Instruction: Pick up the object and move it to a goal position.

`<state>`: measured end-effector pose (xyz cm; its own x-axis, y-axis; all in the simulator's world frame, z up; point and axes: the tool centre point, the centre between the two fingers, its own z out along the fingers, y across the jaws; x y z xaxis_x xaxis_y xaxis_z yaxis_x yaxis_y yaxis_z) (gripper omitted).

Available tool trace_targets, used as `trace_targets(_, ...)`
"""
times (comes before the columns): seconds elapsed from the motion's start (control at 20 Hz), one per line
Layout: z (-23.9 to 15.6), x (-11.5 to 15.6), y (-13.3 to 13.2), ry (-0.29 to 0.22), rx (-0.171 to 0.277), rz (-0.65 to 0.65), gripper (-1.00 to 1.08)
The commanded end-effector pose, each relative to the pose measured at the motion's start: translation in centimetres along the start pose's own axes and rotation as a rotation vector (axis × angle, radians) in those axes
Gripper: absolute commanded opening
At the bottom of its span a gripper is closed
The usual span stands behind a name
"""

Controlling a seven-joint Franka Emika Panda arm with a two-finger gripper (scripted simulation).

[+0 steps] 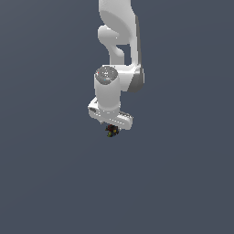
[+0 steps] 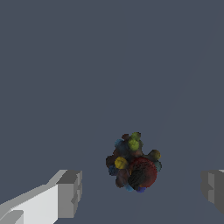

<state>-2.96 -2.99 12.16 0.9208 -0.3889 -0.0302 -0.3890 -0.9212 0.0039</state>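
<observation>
Wrist view: gripper fingers spread wide, lumpy dark object with red, yellow-green, blue specks between them, touching neither. Exterior view: object sits just under the white gripper.

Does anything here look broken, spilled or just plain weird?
Nothing stands out. The small lumpy object lies whole on the plain grey floor, between the open gripper's fingers, untouched.

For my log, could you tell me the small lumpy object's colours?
Dark brown-black lumpy object with red, yellow-green, blue specks; wrist view.
</observation>
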Motion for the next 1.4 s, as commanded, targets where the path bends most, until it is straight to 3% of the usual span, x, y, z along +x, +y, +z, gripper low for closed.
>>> trace_targets(0.0,0.5,-0.3,0.1,0.003,0.002,0.073,1.0)
trace_targets(0.75,3.4,-2.3,0.9,0.02,0.011,0.483,1.0)
trace_targets(1.35,4.3,-3.0,1.3,0.028,0.013,0.626,1.0)
